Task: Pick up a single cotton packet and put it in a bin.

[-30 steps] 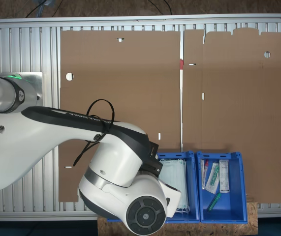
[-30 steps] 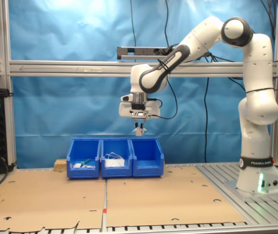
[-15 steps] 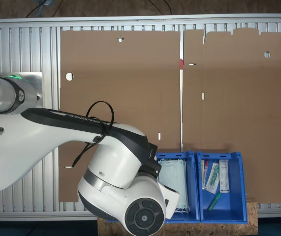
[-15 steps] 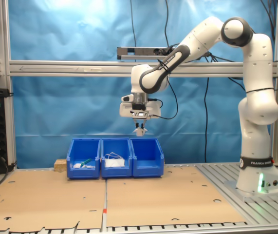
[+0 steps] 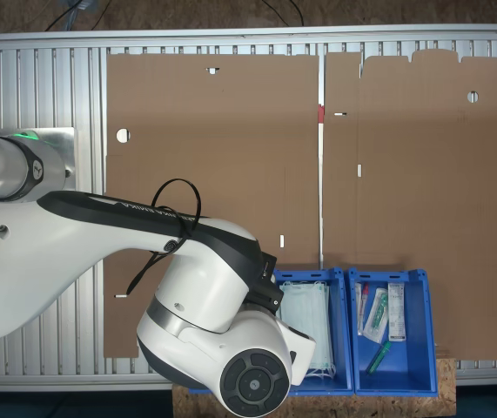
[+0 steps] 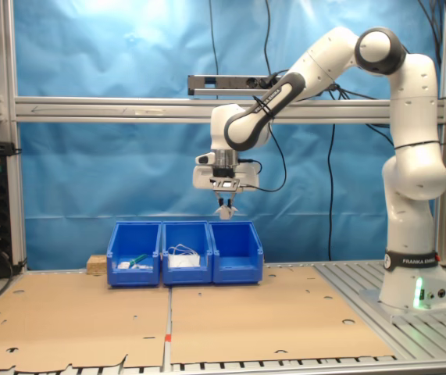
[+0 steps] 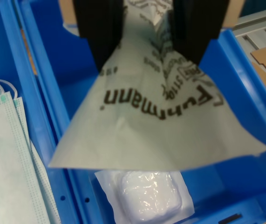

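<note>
So far: I judge the pick done, the drop still to do.
Pincer (image 7: 146, 28): I see it clamped on the packet (image 7: 156, 121), high over the bins.
Packet: it hangs from the fingers (image 7: 98, 32) above the bin (image 7: 244, 93).
Bin: it already holds a white pad (image 7: 146, 196).
Left: open and release.

Flat brown cardboard sheets (image 5: 231, 157) cover the tabletop (image 5: 39, 87) across the first exterior view. Pale green face masks (image 5: 311, 331) lie at its lower middle; a green pen (image 5: 379, 357) sits lower right. A blue backdrop (image 6: 113, 156) fills the second exterior view.
</note>
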Robot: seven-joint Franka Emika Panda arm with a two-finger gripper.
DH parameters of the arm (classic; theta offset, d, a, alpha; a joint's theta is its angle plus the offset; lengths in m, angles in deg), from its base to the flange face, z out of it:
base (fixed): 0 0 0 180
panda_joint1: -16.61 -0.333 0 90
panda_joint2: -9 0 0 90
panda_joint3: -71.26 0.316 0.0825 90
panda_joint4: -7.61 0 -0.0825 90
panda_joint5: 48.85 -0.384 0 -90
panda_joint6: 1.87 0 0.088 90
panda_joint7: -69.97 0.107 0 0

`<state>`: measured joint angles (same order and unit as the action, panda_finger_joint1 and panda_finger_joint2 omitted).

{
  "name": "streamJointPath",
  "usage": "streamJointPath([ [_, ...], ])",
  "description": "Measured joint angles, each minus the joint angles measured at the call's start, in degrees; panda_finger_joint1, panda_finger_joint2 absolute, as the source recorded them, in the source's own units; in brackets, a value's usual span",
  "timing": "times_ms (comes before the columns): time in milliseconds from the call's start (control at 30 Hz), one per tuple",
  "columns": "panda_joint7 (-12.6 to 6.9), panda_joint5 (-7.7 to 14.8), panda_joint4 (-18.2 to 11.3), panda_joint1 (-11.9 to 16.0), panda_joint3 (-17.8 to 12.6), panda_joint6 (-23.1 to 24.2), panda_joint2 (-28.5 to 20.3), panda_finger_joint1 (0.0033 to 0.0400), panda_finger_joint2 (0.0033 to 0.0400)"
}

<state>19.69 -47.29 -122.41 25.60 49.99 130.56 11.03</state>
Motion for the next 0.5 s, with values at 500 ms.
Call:
streamJointPath([
  [500, 0.0, 0.0, -0.7, 0.0, 0.0, 0.0, -0.61, 0.0072, 0.0072],
])
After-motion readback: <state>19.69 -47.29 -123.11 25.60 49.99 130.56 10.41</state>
